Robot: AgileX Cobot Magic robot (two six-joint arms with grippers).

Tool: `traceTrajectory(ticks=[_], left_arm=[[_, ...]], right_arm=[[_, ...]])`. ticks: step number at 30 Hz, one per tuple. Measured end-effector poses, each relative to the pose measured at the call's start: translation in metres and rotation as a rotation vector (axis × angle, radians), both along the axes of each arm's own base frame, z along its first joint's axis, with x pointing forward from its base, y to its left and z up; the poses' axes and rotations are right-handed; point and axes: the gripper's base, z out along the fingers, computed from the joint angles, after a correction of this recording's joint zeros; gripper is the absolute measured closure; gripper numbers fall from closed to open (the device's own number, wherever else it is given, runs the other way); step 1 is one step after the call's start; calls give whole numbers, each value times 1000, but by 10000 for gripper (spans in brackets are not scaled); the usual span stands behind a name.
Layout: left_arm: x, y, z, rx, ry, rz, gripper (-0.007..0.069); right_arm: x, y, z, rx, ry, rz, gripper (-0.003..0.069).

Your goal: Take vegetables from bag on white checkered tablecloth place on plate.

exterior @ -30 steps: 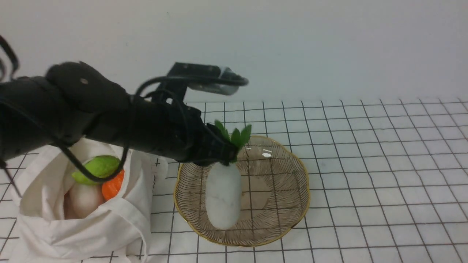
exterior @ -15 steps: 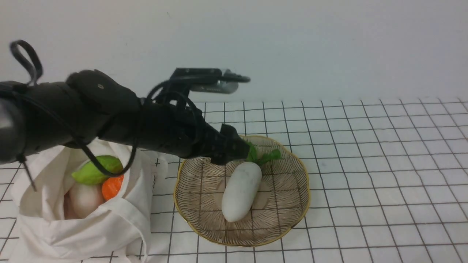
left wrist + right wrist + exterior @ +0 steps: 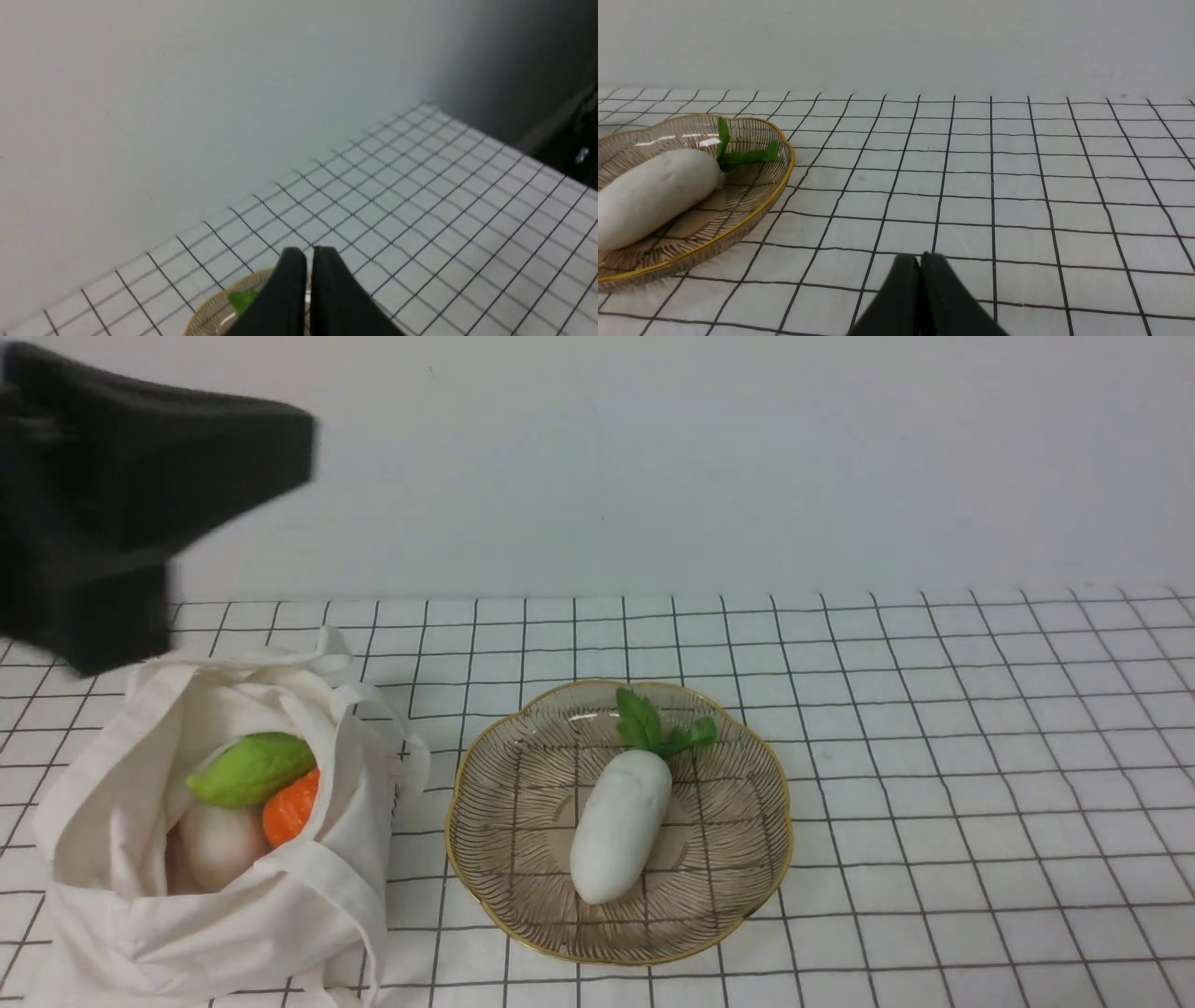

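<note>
The white radish with green leaves lies on the smoky-brown glass plate at the middle of the checkered tablecloth. The off-white bag stands open left of the plate and holds the green pointed vegetable, the orange one and the pale round one. My left arm is a black blur high above the bag. My left gripper is shut and empty, above the bag. My right gripper is shut and empty, low over the cloth right of the plate.
A plain pale wall runs along the back edge of the tablecloth. The bag's handles flop over its far rim. The cloth stretches well to the right of the plate.
My left gripper let go of the radish, which tipped from upright to lying on the plate. The left arm then pulled back up and to the left, away from the plate.
</note>
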Motion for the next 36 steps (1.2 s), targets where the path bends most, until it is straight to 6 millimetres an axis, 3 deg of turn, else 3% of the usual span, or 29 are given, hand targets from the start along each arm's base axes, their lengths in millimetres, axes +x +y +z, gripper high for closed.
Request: traceTrajectory(ticks=[3,7,8,11,14,22,36], left_arm=[[-49,23,-6,-72,-82,74,632],[-76,38,-30,-151,-124,149,632],[-88,45,-44,-209,-146,179,632],[-100,52,-72,-294,-156,210,632],[-103,54,-102,-344,-124,219,632],[-100,50,-139,-376,-18,203,632],[-92,56,-154,-91,-116,295,632]], right_arm=[[0,0,0,0,0,0,673],[0,0,0,0,0,0,673],[0,0,0,0,0,0,673],[0,0,0,-1,0,0,673],[0,0,0,-1,0,0,673],[0,0,0,0,0,0,673],[0,0,0,-1,0,0,673]])
